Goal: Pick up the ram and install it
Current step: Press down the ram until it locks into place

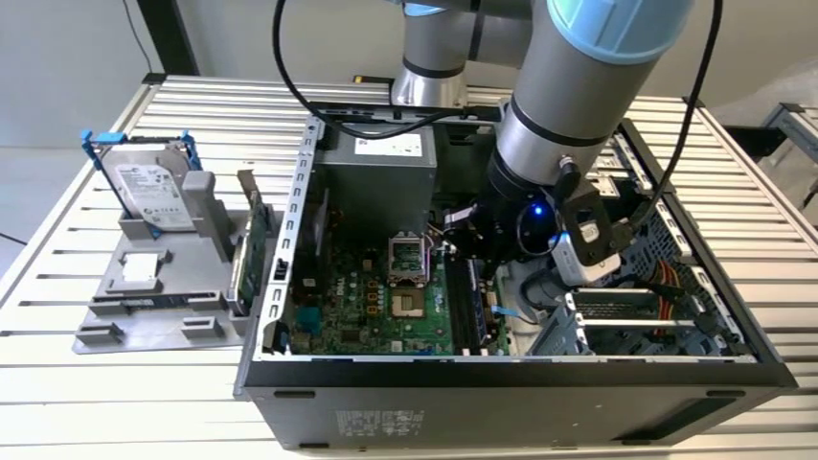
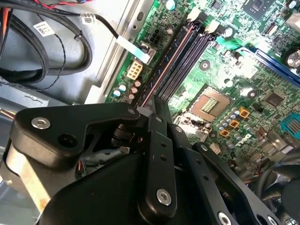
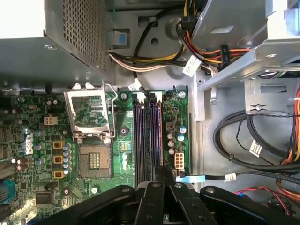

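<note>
- the gripper [image 3: 159, 176] is down inside the open computer case [image 1: 511, 369], over the memory slots [image 3: 147, 136] on the motherboard [image 1: 371, 307].
- its fingers look closed together; the ram seems pinched edge-on between them, at the slots' end, though i can't be sure.
- a hard drive [image 1: 151, 192] stands in a grey holder [image 1: 153, 287], left of the case.

The arm [image 1: 562, 105] comes down from twelve o'clock in the exterior view, its wrist bent toward seven o'clock. The black hand [image 1: 466, 235] points downward; in both wrist views its fingers [image 3: 163, 176] meet at a narrow tip, pressed together.
</note>
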`<state>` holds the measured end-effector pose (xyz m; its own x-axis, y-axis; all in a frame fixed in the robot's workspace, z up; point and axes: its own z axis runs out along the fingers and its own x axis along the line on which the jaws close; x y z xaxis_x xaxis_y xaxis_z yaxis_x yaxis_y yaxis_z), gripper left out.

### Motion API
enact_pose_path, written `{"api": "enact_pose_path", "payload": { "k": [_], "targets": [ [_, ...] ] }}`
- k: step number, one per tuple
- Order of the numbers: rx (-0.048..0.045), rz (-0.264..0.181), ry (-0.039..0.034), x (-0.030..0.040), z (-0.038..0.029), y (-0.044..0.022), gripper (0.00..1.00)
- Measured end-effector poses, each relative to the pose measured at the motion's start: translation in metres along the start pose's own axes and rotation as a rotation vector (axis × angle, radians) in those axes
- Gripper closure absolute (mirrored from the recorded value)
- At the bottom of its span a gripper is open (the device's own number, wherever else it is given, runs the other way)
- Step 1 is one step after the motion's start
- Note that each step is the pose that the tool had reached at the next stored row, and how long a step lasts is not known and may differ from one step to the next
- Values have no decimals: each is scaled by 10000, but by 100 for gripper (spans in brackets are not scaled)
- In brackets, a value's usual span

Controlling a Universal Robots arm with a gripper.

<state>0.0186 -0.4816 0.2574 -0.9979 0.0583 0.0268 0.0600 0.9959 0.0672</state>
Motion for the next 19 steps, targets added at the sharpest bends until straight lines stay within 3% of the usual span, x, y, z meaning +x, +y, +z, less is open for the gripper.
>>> {"api": "enact_pose_path", "payload": {
  "k": [6,19],
  "targets": [
    [-21,-53,5,0,0,0,100],
    [14,-1352,94,0,0,0,100]
  ]
}}
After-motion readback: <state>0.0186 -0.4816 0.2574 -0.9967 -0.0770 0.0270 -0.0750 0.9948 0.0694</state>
